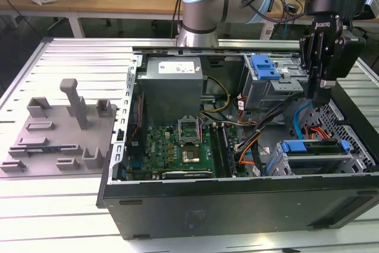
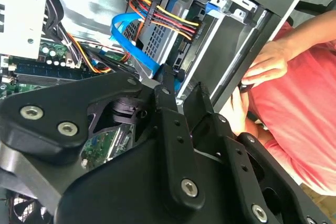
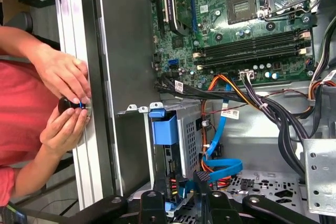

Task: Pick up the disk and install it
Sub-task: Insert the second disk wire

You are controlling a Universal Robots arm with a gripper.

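Tool: the black tool (image 1: pixel 318 100) is held empty, fingers nearly shut, above the case.
Disk: the silver-grey disk in its blue carrier (image 1: pixel 312 147) is seated in the grey cage at 4 o'clock.

The disk (image 1: pixel 312 147) sits flat in the metal cage at the case's lower corner on the exterior view's right, its blue plastic frame showing along the top edge. In the first wrist view its blue end tab (image 3: pixel 164 127) stands out from the cage.
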